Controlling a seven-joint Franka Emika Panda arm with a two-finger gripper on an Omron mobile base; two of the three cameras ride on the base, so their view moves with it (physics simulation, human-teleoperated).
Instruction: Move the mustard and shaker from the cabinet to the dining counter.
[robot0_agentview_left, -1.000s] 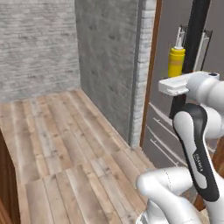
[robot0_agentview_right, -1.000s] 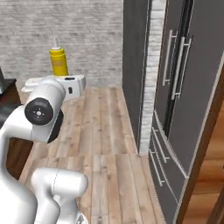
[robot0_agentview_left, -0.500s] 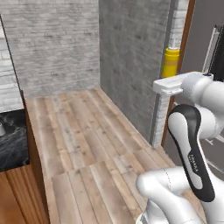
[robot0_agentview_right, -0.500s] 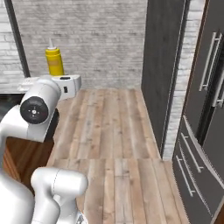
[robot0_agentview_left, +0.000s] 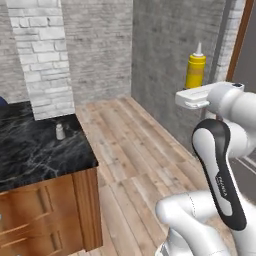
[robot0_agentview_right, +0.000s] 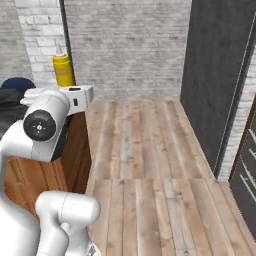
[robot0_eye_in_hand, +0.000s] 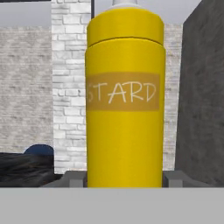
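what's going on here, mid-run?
The arm is carrying the mustard upright, high above the wooden floor, with the gripper shut on its base. The shaker already stands on the dining counter, near its far edge. So one item is delivered, and the mustard is not yet set down.

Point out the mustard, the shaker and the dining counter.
mustard (robot0_eye_in_hand: 124, 113), hand view, on its label.
shaker (robot0_agentview_left: 60, 131), left base view, on its body.
dining counter (robot0_agentview_left: 35, 155), left base view, on bare marble.

Yellow mustard (robot0_eye_in_hand: 125, 109) with an ochre label and white nozzle; black, white-veined dining counter (robot0_agentview_left: 30, 150); small grey shaker (robot0_agentview_left: 60, 131).
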